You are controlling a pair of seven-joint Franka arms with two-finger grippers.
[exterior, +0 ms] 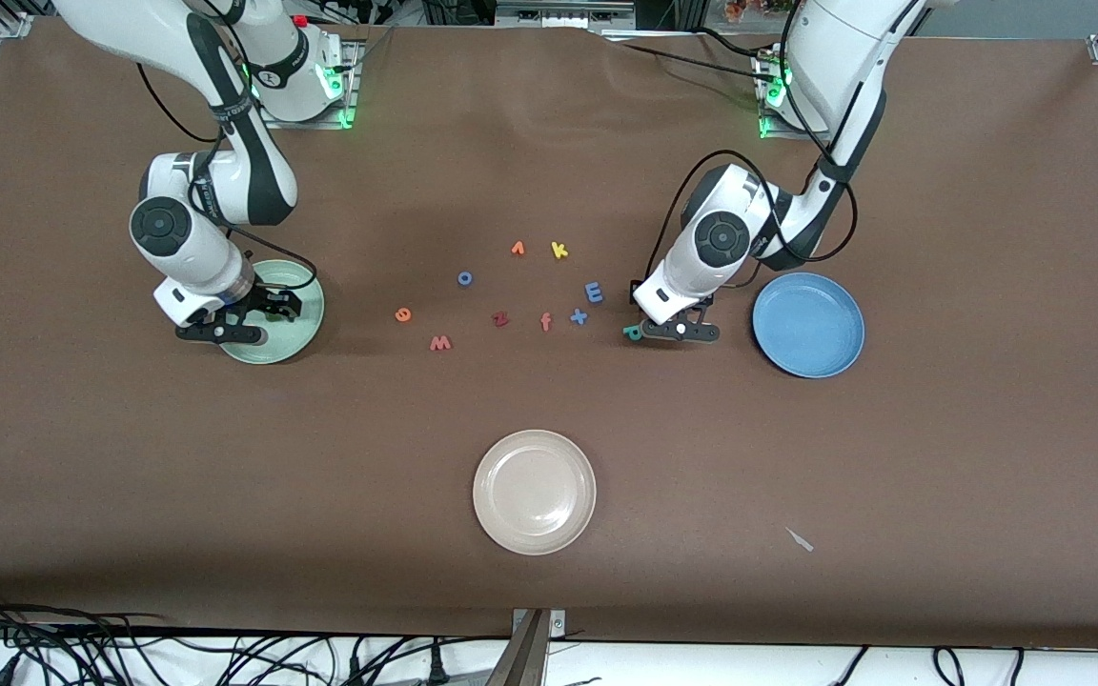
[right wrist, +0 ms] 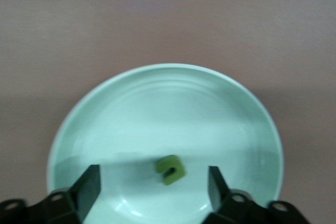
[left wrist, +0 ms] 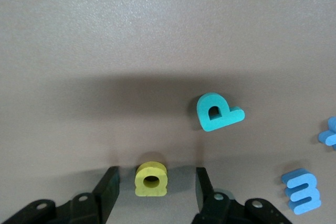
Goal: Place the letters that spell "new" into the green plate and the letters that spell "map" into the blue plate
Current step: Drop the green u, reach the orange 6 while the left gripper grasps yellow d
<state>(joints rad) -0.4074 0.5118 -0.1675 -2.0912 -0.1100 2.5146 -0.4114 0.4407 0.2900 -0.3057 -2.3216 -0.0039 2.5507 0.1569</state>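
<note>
I have the right gripper (right wrist: pixel 152 184) spread wide over the green plate (exterior: pixel 306 319), holding nothing, with the green "n" (right wrist: pixel 170 169) lying free in the plate between its fingers. The left gripper (left wrist: pixel 157 187) sits low at the table beside the blue plate (exterior: pixel 808 324), its jaws parted around the yellow "a" (left wrist: pixel 151 178) with a gap showing on each side, so the letter is bracketed, not yet pinched. The teal "p" (left wrist: pixel 218 111) lies just beside it, and the blue "m" (left wrist: pixel 303 190) a little further toward the middle of the table. The orange "e" (exterior: pixel 403 313) and pink-red "w" (exterior: pixel 439 342) wait on the cloth in the middle, apart from both plates.

To finish this pick cleanly, I judge the left fingers should stay centred on the "a" and squeeze its flat sides evenly; foam this small could tip or squirt out if one pad lands first. Then lift straight up and keep clear of the "p".
</note>
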